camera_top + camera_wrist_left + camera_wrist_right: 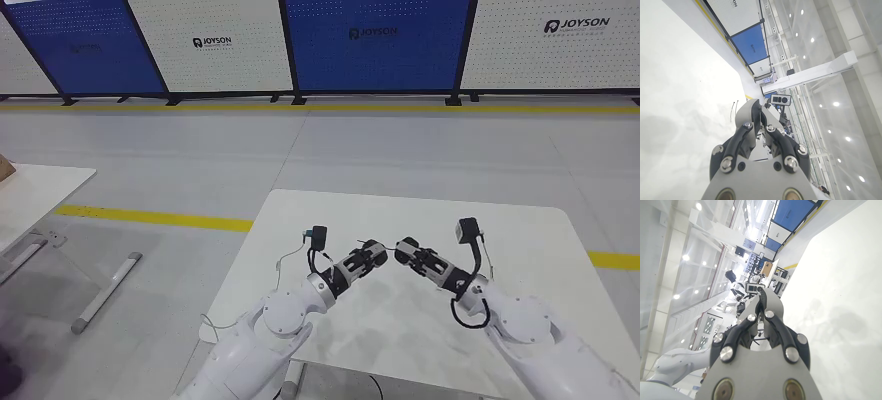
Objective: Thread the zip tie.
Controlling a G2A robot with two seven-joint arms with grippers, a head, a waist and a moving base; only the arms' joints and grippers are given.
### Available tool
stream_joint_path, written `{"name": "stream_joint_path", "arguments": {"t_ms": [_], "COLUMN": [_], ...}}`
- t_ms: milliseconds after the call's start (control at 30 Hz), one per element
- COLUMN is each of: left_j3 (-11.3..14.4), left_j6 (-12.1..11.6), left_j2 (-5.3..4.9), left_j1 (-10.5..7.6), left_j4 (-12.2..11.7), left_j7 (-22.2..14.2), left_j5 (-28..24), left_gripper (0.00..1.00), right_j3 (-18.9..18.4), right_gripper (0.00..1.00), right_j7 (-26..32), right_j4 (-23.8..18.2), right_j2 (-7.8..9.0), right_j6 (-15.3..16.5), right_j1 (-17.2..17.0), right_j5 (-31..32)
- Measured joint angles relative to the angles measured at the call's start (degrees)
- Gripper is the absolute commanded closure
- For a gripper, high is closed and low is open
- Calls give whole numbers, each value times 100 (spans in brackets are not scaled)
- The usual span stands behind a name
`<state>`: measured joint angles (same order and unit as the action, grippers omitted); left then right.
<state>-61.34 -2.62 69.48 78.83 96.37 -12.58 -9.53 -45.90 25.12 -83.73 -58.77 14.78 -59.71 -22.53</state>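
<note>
Left gripper [758, 107] has its grey fingers pressed together w/ a thin black plastic zip tie [760, 118] pinched between the dark pads, the strip running across the fingers, one end sticking out at the side and the other reaching to the right gripper. Right gripper [759, 296] is squeezed tight the same way. A thin black strip crosses the gap behind its fingers, so it looks to be gripping the same zip tie, tho the pads hide the actual contact. From above, the two grippers point nose to nose, just apart, held over the middle of the white rectangular table [400, 210], w/ both arms angling in from the near edge. The zip tie shows from up there as a fine dark line across the gap. Two thin black strips show up in the air, side by side and roughly parallel, near the left gripper. Beyond the table the floor is pale grey w/ a yellow floor line [150, 217] running across it. A second white table [40, 190] stands off to the left, well apart. A row of blue and white perforated panels [375, 45] in black frames closes off the back.
</note>
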Motion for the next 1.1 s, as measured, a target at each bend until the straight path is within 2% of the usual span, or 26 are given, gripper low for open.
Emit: {"name": "stream_joint_path", "arguments": {"t_ms": [167, 333, 467, 633, 800, 1100], "left_j3": [-10, -103, -280, -552, -757, -756], "left_j6": [4, 167, 307, 299, 285, 289], "left_j2": [-1, -10, -38, -105, -159, -159], "left_j1": [27, 77, 110, 265, 388, 389], "left_j4": [40, 119, 176, 282, 352, 353], "left_j7": [7, -25, -173, -435, -639, -639], "left_j5": [28, -153, -323, -334, -281, -279], "left_gripper": [100, 100, 100, 100, 100, 100], "right_j3": [-104, -304, -629, -1255, -1676, -1697], "right_gripper": [0, 0, 0, 0, 0, 0], "right_j7": [63, 293, 513, 843, 1070, 1085], "right_j4": [-60, -22, 85, 135, 27, 12], "right_j2": [-29, -32, 21, 150, 222, 222], "right_j6": [-136, -182, -296, -190, -291, -305], "right_j1": [-77, -127, -199, -512, -782, -800], "right_j5": [-21, -149, -288, -570, -759, -789]}}
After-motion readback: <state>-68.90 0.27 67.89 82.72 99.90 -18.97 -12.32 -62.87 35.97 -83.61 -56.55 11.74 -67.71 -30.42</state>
